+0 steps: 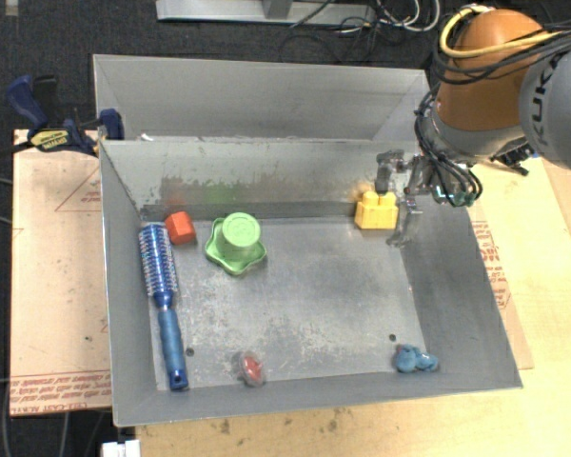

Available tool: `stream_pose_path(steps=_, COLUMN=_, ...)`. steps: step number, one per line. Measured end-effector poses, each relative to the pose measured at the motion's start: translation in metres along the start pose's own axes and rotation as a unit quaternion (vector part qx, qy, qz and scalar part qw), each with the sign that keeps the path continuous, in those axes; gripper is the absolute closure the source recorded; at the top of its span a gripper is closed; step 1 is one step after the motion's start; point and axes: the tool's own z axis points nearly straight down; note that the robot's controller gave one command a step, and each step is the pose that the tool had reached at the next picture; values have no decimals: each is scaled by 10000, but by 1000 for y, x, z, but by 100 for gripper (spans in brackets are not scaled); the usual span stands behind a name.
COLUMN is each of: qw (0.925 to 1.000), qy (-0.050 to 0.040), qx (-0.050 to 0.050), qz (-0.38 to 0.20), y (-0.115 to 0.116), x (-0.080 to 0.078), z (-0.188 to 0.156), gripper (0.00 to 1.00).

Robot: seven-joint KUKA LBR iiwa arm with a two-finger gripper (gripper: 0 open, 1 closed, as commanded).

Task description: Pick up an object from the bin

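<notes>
The gripper (398,203) hangs low at the far right corner of the grey bin (295,298), right beside a yellow block (375,212) that sits against the back wall. It may be touching the block, but the view is too cluttered there to be sure. Well apart, at the left, a blue hairbrush (162,293) lies along the side wall, with a small orange block (179,227) and a green upturned cup (236,242) near its bristles. A small reddish thing (251,368) and a small blue thing (414,359) lie by the near wall.
</notes>
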Motion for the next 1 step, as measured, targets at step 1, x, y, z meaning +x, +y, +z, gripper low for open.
stream_pose_path(steps=1, qw=9903, qy=-22, qx=-2, qz=1387, y=-27, x=-7, z=126, gripper=0)
